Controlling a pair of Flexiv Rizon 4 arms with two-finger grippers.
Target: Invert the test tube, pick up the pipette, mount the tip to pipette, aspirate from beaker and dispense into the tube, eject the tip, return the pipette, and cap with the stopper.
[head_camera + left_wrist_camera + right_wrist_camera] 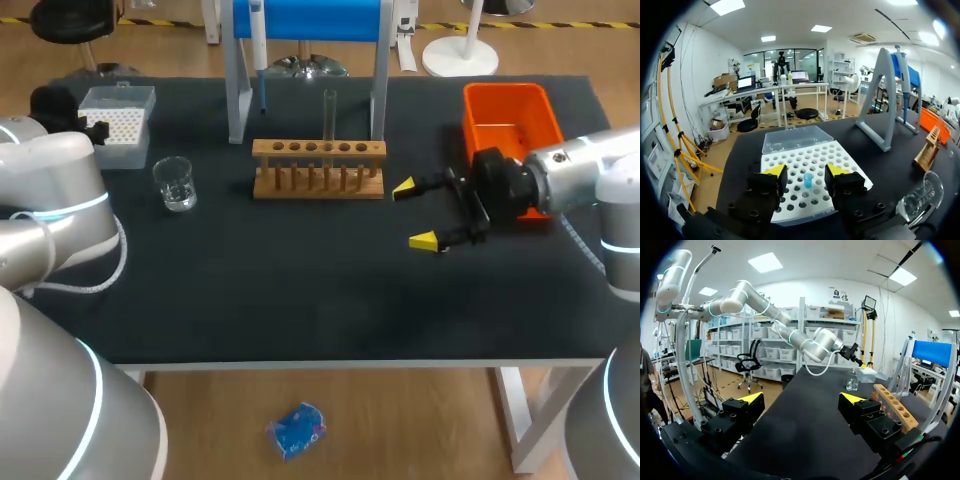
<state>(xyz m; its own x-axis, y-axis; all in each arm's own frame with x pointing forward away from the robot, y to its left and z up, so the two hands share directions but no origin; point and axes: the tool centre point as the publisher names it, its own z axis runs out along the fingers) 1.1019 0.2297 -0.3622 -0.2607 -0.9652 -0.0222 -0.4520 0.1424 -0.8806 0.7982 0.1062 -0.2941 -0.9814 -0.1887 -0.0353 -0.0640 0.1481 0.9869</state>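
A clear test tube [329,118] stands upright in the wooden rack [318,168]. The pipette [259,48] hangs on the blue-topped stand [308,20]. My left gripper [806,172] hovers over the white tip box [805,165], its fingers open on either side of a small blue cup-shaped piece [808,180] seated in one hole, with gaps on both sides. In the head view the left gripper [90,127] is at the tip box [120,122]. The glass beaker [176,184] stands beside it. My right gripper [420,213] hangs wide open and empty to the right of the rack.
An orange bin [510,122] sits at the back right, behind my right arm. The tip box's clear lid [796,138] lies open beyond the holes. The beaker [920,200] is close beside my left gripper. The rack [895,407] lies ahead of the right gripper [802,400].
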